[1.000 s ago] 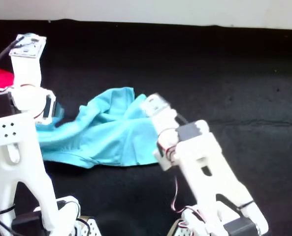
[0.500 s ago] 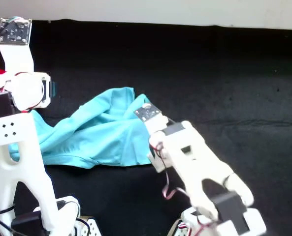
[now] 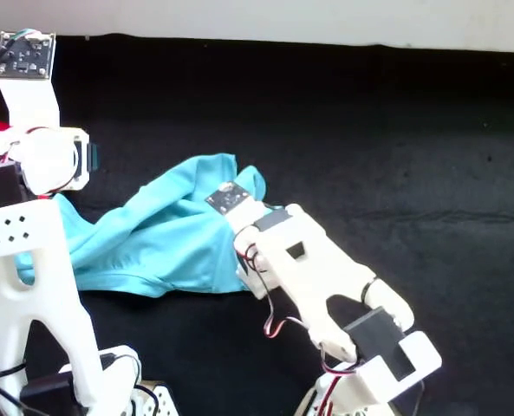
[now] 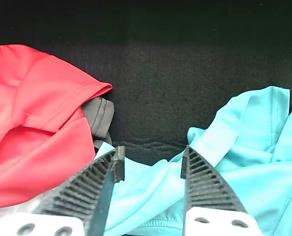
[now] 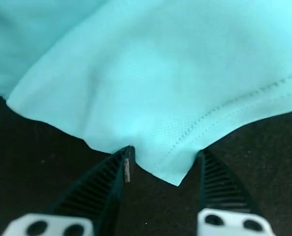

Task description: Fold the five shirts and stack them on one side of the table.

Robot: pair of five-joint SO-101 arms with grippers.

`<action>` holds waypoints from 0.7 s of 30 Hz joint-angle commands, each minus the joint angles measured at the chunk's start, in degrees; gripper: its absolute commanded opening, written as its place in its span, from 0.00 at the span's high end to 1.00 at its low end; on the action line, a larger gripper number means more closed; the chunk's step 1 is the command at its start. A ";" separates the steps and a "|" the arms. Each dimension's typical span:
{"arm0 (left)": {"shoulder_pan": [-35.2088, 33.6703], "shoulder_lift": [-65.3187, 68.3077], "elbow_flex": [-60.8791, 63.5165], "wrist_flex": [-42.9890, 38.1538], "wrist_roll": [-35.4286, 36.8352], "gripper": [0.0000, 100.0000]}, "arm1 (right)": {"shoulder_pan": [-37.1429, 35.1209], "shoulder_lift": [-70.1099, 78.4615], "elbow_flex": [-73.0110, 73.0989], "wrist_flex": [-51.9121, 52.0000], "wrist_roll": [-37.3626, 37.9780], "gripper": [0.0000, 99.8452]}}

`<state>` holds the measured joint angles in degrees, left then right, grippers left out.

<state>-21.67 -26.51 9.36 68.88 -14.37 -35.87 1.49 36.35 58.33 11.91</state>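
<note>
A turquoise shirt (image 3: 165, 234) is spread, crumpled and unfolded, on the black tabletop (image 3: 369, 130), left of centre and between the two arms. Its folds are bunched towards the far side, and its near hem is laid along the cloth of the tabletop.

The right arm (image 3: 313, 269) is stretched from the near edge towards the shirt's right-hand end, where its wrist is held over the fabric. The right gripper (image 5: 164, 153) is seen half open, one finger on each side of a corner of the turquoise hem. The corner is placed in the gap between the fingers, and nothing is clamped.

The left arm (image 3: 31, 182) is raised at the left side of the tabletop, above the shirt's left end. The left gripper (image 4: 150, 158) is also held half open and nothing is gripped; turquoise fabric and bare tabletop are seen through the gap.

A red shirt (image 4: 32, 113) is heaped at the far left, just beside the turquoise one. A grey garment (image 4: 102, 115) is tucked under the red shirt's sleeve, with only its edge shown.
</note>
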 commanded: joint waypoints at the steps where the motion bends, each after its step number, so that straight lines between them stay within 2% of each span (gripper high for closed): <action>1: -0.13 -0.57 0.31 -1.14 0.53 0.80 | -0.66 0.75 -1.63 -1.10 -0.26 0.96; 2: -0.04 -0.57 1.54 -1.58 0.35 0.80 | -0.04 0.40 -1.63 -1.01 -0.26 1.00; 5: 0.57 1.10 7.87 -7.47 0.18 0.80 | 2.86 -1.98 -1.54 0.13 -0.26 0.99; 8: 1.80 7.08 11.12 -12.22 0.35 0.80 | 8.57 -7.78 -1.63 4.35 0.18 0.99; 10: 4.18 12.26 9.27 -12.22 0.53 0.80 | 14.02 -13.85 -1.63 8.22 0.88 0.99; 14: 10.42 22.02 -2.59 -6.59 3.52 0.80 | 27.30 -27.30 -1.63 14.55 9.58 0.99; 17: 15.69 29.49 -16.84 -0.35 7.47 0.80 | 37.23 -35.56 -1.63 14.90 15.74 0.99; 21: 23.43 42.07 -36.97 5.80 8.70 0.80 | 47.52 -43.38 -1.63 14.90 21.63 0.99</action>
<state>-3.74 8.92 -11.38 70.99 -6.81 3.96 -35.60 35.82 72.75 29.76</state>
